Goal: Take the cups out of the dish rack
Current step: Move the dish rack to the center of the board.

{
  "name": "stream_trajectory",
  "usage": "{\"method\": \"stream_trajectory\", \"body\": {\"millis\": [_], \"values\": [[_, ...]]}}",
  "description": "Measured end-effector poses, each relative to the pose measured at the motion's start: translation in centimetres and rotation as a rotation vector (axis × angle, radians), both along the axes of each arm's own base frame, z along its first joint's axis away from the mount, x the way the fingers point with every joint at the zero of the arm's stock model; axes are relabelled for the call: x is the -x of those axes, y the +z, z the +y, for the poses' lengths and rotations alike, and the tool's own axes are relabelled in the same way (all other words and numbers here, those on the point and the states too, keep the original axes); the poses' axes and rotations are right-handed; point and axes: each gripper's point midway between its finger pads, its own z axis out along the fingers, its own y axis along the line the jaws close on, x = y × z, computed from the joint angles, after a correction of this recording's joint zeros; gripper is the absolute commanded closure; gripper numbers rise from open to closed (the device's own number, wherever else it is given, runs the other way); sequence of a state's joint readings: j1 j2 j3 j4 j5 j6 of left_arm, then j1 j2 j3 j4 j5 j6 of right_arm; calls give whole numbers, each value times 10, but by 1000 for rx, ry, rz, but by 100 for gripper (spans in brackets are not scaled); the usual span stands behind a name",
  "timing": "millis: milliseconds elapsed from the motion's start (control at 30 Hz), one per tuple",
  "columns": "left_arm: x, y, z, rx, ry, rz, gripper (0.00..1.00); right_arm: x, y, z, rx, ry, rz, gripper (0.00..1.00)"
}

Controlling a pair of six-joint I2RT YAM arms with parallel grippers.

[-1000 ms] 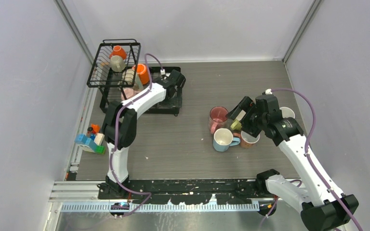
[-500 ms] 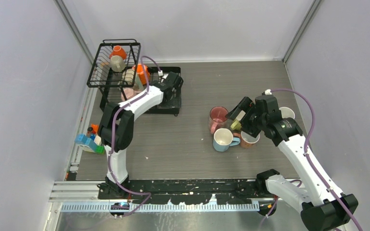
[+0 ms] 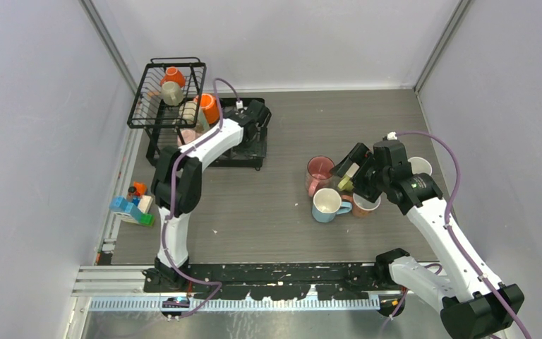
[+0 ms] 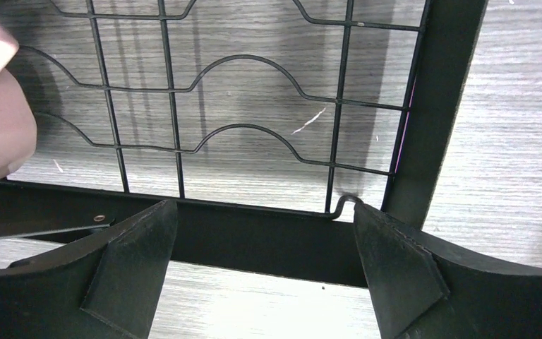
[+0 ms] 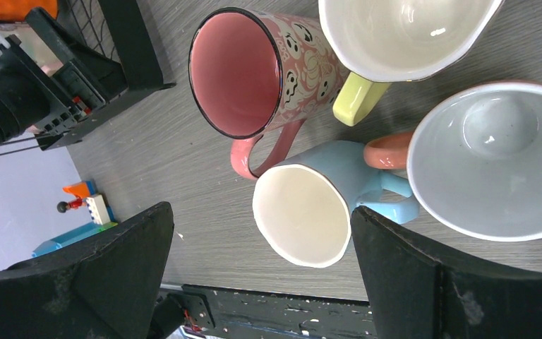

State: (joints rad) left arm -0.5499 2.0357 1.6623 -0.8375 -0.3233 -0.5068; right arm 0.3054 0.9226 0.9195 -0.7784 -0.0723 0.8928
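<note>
Left gripper is held wide open, empty, over the dish rack; its wires could be snagged if lowered blind.

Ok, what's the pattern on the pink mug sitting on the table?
Small cartoon faces on the pink mug; clearest in the right wrist view.

You see the dish rack as thin black wire and frame, matt coated metal. The counter looks like grey wood-grain, matt and finely streaked. The pink cup and light blue cup are glossy glazed ceramic. The left claw has fingers of matt, slightly grainy black plastic.
</note>
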Motion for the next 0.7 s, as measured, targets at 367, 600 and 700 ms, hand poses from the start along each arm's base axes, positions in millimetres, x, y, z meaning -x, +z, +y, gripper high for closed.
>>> {"method": "stream_trajectory", "body": {"millis": [367,600,700], "values": [[3,-9,-1,26,-39,103,0,0,-1,0,1,2,4,0],[4,-13,-2,48,-44,103,0,-4,-6,3,0,8,20,0],[5,-14,-2,54,-46,96,0,-4,-7,4,-2,13,26,0]]}}
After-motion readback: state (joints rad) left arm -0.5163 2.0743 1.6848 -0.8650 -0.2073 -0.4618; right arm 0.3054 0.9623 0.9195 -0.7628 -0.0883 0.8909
